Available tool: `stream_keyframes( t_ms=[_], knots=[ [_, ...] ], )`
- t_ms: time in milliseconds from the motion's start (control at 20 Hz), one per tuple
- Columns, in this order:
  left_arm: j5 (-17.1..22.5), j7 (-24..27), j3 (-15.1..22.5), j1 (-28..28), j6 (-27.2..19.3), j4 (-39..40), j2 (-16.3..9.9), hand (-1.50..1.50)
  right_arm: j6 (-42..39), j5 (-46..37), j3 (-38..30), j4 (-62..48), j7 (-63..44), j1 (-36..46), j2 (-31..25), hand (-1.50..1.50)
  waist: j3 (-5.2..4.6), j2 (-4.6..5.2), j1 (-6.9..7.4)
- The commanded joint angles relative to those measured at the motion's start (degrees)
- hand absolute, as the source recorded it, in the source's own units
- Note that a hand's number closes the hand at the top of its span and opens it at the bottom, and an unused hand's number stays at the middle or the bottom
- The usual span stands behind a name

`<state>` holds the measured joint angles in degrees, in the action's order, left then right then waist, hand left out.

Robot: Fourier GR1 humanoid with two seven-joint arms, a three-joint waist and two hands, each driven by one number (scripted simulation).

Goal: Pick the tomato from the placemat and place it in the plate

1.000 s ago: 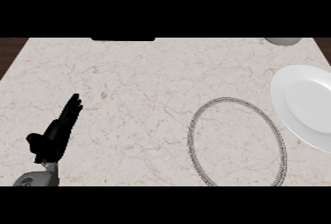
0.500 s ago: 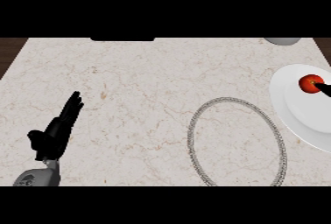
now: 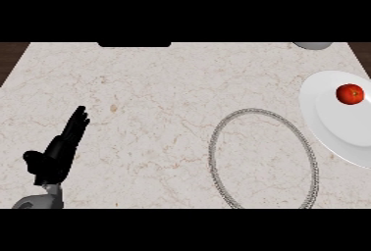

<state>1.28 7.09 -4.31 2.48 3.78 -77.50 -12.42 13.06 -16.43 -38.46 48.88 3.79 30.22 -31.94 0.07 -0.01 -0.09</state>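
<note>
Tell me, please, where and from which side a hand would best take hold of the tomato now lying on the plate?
Probably from above, fingers and thumb curling round the widest part of the tomato. It is small and round, with no handle or edge to hook, and it lies apart from the rim of the white plate, so nothing crowds it. The left hand rests open, far across the counter.
</note>
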Motion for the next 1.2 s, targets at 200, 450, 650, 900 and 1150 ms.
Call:
stream_keyframes(
  t_ms=[200, 450, 650, 900, 1150],
  knots=[
    [0.41, -0.6, -0.84, -0.11, 0.83, -1.16, -0.8, 0.0, -12.84, 15.56, -13.2, -4.14, 12.96, -10.63, -5.46, -1.5, 0.05, 0.02, -0.34],
    [-0.99, 0.89, 0.59, -1.27, -0.56, -0.76, 1.74, 0.0, -25.27, 18.91, -16.34, -10.47, 19.87, -19.83, -11.47, -1.5, 0.05, 0.08, -0.66],
    [-1.32, 0.72, 0.24, -1.62, -0.06, -0.77, 1.45, 0.0, -28.4, 18.37, -14.46, -16.14, 28.34, -21.1, -13.19, -1.5, 0.02, 0.11, 0.11],
    [-2.95, 2.19, 0.78, -1.25, -0.39, 0.49, 1.88, 0.0, -30.8, 17.02, -13.68, -26.34, 36.24, -22.87, -18.56, -1.5, 0.06, 0.13, 0.39],
    [-0.8, -2.79, -1.87, 4.05, 0.81, 1.3, -0.03, 0.0, -29.62, 15.44, -11.2, -33.08, 41.65, -21.16, -19.43, -1.5, 0.12, 0.2, 0.51]
  ],
)
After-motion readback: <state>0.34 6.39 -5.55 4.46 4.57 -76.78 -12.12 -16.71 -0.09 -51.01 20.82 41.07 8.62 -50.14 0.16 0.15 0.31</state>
